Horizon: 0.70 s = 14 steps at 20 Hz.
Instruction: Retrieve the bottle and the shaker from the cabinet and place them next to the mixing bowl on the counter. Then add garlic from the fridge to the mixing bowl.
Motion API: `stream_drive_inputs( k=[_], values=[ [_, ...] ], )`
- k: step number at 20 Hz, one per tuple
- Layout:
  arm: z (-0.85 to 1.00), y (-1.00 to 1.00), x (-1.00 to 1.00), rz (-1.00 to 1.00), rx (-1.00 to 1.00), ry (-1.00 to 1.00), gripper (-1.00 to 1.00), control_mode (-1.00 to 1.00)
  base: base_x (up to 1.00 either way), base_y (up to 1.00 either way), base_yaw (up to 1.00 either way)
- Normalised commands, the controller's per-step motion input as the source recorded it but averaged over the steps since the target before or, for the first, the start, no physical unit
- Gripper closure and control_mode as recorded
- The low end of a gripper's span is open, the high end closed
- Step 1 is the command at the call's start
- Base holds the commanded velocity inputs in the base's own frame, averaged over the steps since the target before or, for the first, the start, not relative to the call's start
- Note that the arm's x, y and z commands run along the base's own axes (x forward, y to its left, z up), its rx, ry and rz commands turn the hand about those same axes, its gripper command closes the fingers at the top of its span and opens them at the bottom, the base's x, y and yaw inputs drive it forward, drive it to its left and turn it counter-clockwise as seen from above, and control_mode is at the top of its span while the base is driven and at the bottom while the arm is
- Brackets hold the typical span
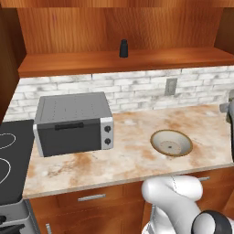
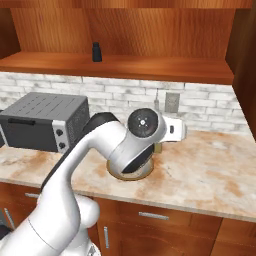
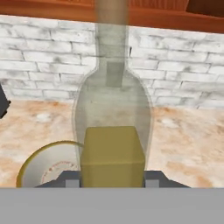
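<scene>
Squeezing shut on the bottle (image 3: 113,109) with the claw (image 3: 111,177), both dark tips pressing low on its sides, level with the yellow label. Holding it straight up over the counter (image 3: 188,144), with the mixing bowl (image 3: 30,164) just beside it, down and to the left in the hand view. Doing this step well means lowering it slowly, keeping it upright so the long neck is not tipping over, and aiming for the bare stone next to the bowl, not over its rim and not inside it. Also means waiting for the bottom to be sitting flat before letting go, then lifting the claw straight up so the tips are not knocking it down. Looking further out: sitting on the shelf of the cabinet (image 1: 68,64), the small black shaker (image 1: 123,48), not yet fetched; standing well off to the left on the counter, a grey toaster oven (image 1: 73,123). Hard parts now: hiding the bottom of the bottle, so no telling if it is touching the stone or hanging above it. Cutting off the top of the neck in the hand view. Blocking most of the bowl and the hand in the right base view, the robot's own big arm. Showing maybe a thin bit of the neck there, but too small to be sure.
</scene>
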Motion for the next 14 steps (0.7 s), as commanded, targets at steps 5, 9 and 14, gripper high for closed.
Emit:
stream_drive_inputs(
  k=[5,9,14],
  values=[
    [-0.81,-0.26,-0.03,0.03,0.0,0.02,1.0,-1.0,0.0,0.0,0.0],
    [-0.43,-0.06,0.0,0.07,0.02,0.0,1.0,-1.0,0.0,0.0,0.0],
    [-0.34,-0.01,0.0,0.08,0.07,0.0,1.0,-1.0,0.0,0.0,0.0]
  ],
)
